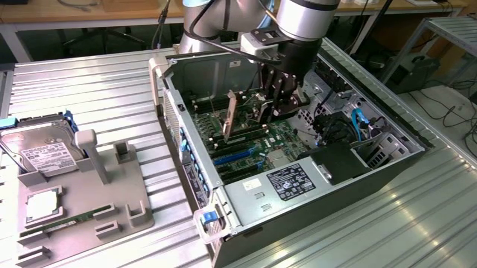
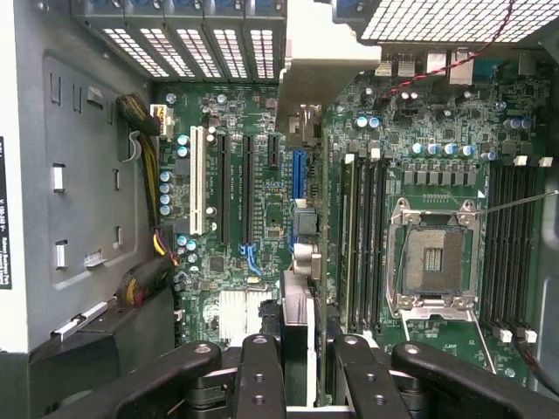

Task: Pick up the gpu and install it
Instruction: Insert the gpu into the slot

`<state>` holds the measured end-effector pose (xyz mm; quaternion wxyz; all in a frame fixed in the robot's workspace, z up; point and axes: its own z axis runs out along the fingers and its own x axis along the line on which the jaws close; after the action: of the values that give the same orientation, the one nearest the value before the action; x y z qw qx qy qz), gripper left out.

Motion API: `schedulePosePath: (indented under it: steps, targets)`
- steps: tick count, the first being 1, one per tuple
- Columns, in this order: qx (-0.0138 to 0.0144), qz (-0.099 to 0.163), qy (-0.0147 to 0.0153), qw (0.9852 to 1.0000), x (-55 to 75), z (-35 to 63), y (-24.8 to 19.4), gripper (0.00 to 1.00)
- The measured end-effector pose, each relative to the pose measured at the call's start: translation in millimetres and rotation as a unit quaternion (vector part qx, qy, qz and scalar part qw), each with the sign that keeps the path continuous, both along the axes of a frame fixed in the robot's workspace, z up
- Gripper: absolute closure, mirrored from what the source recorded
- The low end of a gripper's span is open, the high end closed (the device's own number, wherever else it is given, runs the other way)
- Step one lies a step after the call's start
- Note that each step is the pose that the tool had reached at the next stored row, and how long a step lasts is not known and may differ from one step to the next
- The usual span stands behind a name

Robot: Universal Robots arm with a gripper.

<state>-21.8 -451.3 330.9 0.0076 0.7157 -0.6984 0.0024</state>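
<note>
The gpu (image 1: 246,118) is a thin green card standing on edge inside the open computer case (image 1: 186,139), its pale metal bracket (image 1: 230,111) toward the case's rear wall. My gripper (image 1: 274,109) reaches down into the case and is shut on the card's upper edge. In the wrist view the gpu (image 2: 297,319) appears edge-on between my two black fingers (image 2: 260,377), with the gripper (image 2: 307,371) closed around it. Its bracket (image 2: 319,52) runs toward the slot covers. The card hangs over the motherboard (image 2: 262,218), in line with a blue expansion slot (image 2: 299,173).
A grey fixture (image 1: 111,201) on the exterior view's left holds a silver hard drive (image 1: 43,149), a processor (image 1: 43,202) and a green memory stick (image 1: 75,218). Inside the case are the power supply (image 1: 294,183), the processor socket (image 2: 434,257), black slots (image 2: 223,188) and cable bundles (image 2: 144,131).
</note>
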Motion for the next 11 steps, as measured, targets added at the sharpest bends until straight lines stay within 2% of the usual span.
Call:
schedulePosePath:
  steps: [11]
  targets:
    - [0.0013, 0.000, 0.0001, 1.0000, 0.0, -3.9, 0.0, 0.72]
